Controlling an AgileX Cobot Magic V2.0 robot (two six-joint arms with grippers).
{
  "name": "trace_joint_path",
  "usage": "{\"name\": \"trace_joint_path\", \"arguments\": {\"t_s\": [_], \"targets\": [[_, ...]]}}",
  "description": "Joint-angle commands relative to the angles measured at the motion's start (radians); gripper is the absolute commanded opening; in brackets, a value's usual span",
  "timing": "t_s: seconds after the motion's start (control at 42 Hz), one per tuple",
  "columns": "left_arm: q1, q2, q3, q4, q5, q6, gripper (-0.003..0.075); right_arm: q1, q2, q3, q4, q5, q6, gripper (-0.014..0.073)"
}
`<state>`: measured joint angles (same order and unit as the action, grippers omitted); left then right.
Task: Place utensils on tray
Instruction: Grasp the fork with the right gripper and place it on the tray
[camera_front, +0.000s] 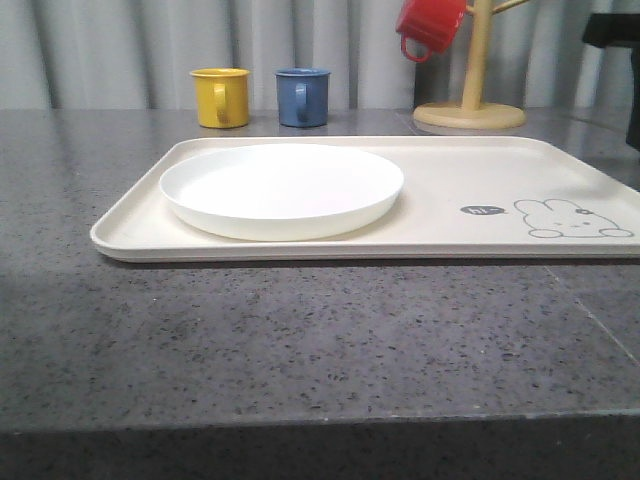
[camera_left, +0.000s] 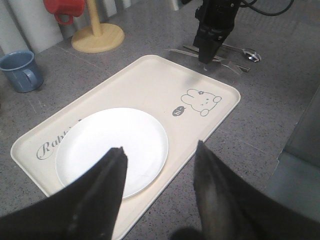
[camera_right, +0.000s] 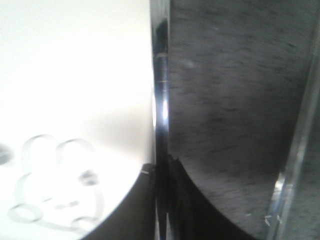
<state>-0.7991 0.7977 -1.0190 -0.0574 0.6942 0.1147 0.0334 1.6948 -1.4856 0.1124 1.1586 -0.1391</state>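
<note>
Here the right pincer (camera_left: 206, 59) grips a utensil (camera_right: 161, 115) beside the tray (camera_left: 150, 80).

A cream tray (camera_front: 470, 175) with a rabbit drawing lies flat mid-frame. A round white plate (camera_front: 282, 188) sits in its left half. Silver cutlery (camera_left: 235, 57) lies on the worktop beyond the tray's rabbit end, upper right in the left wrist view.

front: low, level across desk (camera_front: 300, 340) | left wrist: high, looked down on tray (camera_left: 150, 80) | right wrist: close at tray's rabbit corner | shared: tray
</note>
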Motion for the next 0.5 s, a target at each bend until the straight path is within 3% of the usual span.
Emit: {"name": "trace_joint_path", "arguments": {"t_s": [0.0,0.214,0.476], "targets": [[-0.009,0.000,-0.025,-0.002,-0.078,-0.012,0.0312,0.082,-0.066,-0.026,0.029,0.010,-0.005,-0.0019],[-0.009,0.000,-0.025,-0.002,-0.078,-0.012,0.0312,0.263,-0.033,-0.065,0.013,0.015,0.127,-0.0019],[-0.009,0.000,-0.025,-0.002,-0.078,-0.012,0.0312,0.314,0.070,-0.122,-0.034,0.001,0.441,-0.0019]]}}
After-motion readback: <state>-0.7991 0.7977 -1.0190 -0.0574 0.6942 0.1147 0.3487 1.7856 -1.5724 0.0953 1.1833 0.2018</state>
